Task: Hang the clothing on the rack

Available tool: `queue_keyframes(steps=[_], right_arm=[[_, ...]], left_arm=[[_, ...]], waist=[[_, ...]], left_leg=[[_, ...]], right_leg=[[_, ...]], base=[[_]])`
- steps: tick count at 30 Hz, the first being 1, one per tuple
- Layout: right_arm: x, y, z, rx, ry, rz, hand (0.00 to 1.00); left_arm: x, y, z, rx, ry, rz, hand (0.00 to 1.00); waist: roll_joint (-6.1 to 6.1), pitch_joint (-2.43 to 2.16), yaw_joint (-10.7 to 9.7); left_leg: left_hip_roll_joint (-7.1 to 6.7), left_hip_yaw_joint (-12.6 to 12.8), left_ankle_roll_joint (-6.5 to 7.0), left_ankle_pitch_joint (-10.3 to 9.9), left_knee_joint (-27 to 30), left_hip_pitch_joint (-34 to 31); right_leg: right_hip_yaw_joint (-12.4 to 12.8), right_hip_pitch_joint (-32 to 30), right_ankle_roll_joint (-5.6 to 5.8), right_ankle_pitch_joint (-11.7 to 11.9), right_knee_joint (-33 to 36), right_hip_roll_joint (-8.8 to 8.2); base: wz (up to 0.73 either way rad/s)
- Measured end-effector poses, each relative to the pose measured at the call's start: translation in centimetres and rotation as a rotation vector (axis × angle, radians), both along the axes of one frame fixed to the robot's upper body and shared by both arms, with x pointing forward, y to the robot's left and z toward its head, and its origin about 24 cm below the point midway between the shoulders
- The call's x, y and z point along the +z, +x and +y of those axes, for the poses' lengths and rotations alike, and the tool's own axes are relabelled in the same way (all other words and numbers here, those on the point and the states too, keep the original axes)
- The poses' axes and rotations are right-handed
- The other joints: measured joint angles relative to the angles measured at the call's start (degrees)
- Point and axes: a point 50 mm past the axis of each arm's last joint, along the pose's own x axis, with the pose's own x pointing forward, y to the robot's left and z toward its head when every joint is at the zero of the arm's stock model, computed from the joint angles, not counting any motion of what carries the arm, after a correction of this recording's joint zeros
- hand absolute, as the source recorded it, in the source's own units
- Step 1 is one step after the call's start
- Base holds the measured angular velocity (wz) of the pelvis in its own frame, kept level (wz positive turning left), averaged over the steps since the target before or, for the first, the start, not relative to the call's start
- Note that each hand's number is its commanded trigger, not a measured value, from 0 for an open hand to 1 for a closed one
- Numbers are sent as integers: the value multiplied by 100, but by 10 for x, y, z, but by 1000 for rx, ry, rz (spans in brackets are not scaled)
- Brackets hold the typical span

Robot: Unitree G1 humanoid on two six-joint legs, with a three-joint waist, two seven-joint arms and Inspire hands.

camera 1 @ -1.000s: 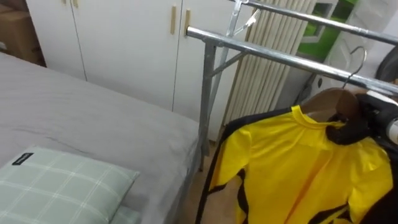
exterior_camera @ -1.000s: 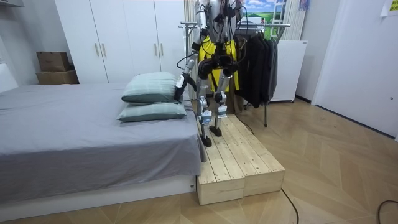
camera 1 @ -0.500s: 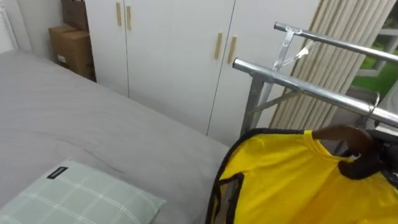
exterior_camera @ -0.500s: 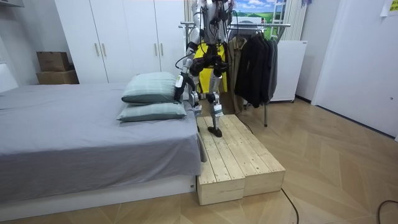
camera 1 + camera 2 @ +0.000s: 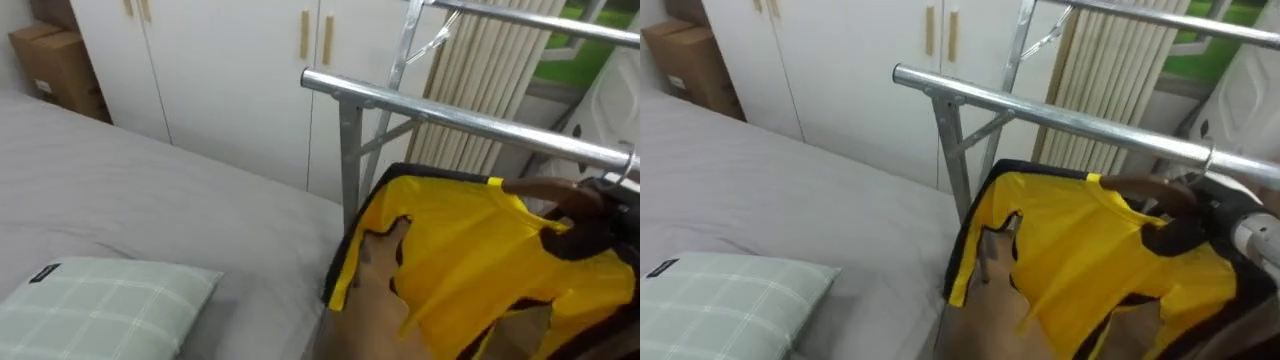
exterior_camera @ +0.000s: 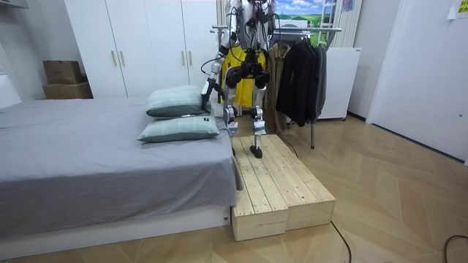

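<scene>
Right hand (image 5: 585, 232) is clamped on the wooden hanger (image 5: 548, 190), dark fingers curled round its neck just under the hook. The yellow shirt (image 5: 470, 255) hangs off that hanger, black trim along its edge. The whole lot sits just below the metal rail (image 5: 450, 115) of the clothes rack, toward the rail's right stretch. The hook reaches up to rail height, and I can't tell whether it's over the bar or only against it. The shirt's near side drapes down beside the upright post under the rail's end. A second, higher bar (image 5: 520, 20) runs behind the rail.

Left of the rail and lower lies the grey bed (image 5: 150, 200), with a green checked pillow (image 5: 100, 300) on it, well apart from the rail. Behind the rail are white wardrobe doors (image 5: 220, 80) and a pale pleated curtain (image 5: 490, 70). Far left of the rail there's a cardboard box (image 5: 55, 55).

In the room view the robot is up on the wooden platform (image 6: 281, 183), facing the rail. Dark coats (image 6: 300, 73) hang on the rack further along, toward the room view's right. Left hand (image 6: 208, 88) hangs low on the bed side of the rail, and it's wide open
</scene>
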Motion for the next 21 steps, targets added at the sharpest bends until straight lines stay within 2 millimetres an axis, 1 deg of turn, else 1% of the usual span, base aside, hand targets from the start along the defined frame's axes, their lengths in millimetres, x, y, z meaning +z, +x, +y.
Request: queue_keyframes(steps=[1, 3, 4, 5, 7, 8, 10, 13, 17, 18, 19, 20, 21], right_arm=[[0, 0, 0, -2, 0, -3, 100], [0, 0, 0, -4, -1, -5, 100], [0, 0, 0, -5, -1, -6, 100], [0, 0, 0, -6, -2, -6, 100], [0, 0, 0, -6, -2, -7, 100], [0, 0, 0, -7, -2, -6, 100], [-1, 0, -1, -9, -2, -3, 100], [-1, -1, -1, -7, -3, -1, 100], [-7, -4, -3, -16, 3, 17, 100], [-8, -4, -3, -17, 4, 20, 94], [-9, -5, -3, -17, 7, 22, 69], [-9, -5, -3, -17, 8, 24, 0], [-10, -5, -3, -16, 10, 28, 0]], left_arm=[[0, 0, 0, 12, -3, -8, 0], [0, -1, 0, 21, 0, -12, 0], [0, -1, 0, 23, 2, -13, 0], [0, -2, 0, 27, 6, -14, 0], [0, -3, 0, 27, 11, -14, 0], [0, -3, 0, 26, 11, -14, 0], [0, -3, 0, 23, 10, -11, 0], [0, -3, -1, 22, 11, -11, 0], [0, -3, 0, 20, 25, -14, 0], [0, -3, 0, 19, 25, -14, 0], [0, -3, 0, 18, 25, -15, 0], [0, -3, 0, 18, 25, -15, 0], [0, -3, 0, 17, 25, -15, 0]], waist=[[-37, 3, 2], [-77, 2, 2], [-95, -1, 3], [-128, 8, -5], [-172, -4, -12], [-192, 2, -13], [-196, 1, 2], [-195, 1, 11], [-175, 9, 12], [-160, 12, 8], [-143, 18, 9], [-133, 18, 9], [-116, 15, 8]], left_leg=[[-3, 9, -26, 40, -121, 71], [-7, 4, -12, 79, -228, 142], [-11, 4, -12, 92, -256, 151], [-23, -2, -3, 106, -299, 184], [-42, -16, -2, 106, -311, 189], [-51, -36, -1, 105, -321, 189], [-58, -42, 34, 84, -322, 190], [-63, -43, 47, 75, -328, 190], [-62, -60, 63, 63, -327, 243], [-61, -64, 64, 62, -326, 246], [-59, -65, 64, 62, -325, 246], [-58, -65, 64, 62, -325, 247], [-57, -65, 64, 62, -325, 250]], right_leg=[[20, 33, -109, 60, -98, 15], [34, 95, -223, 123, -254, 41], [38, 105, -238, 132, -284, 43], [37, 156, -241, 155, -365, 48], [36, 205, -212, 198, -466, 59], [18, 245, -198, 229, -549, 64], [0, 318, -190, 293, -704, 70], [2, 352, -173, 336, -798, 71], [-29, 478, -162, 382, -937, 89], [-36, 483, -162, 382, -937, 91], [-38, 484, -162, 382, -938, 96], [-38, 484, -163, 383, -938, 97], [-37, 485, -164, 383, -939, 99]], base=[[-15], [-9], [0], [5], [8], [6], [3], [0], [3], [0], [0], [0], [0]])
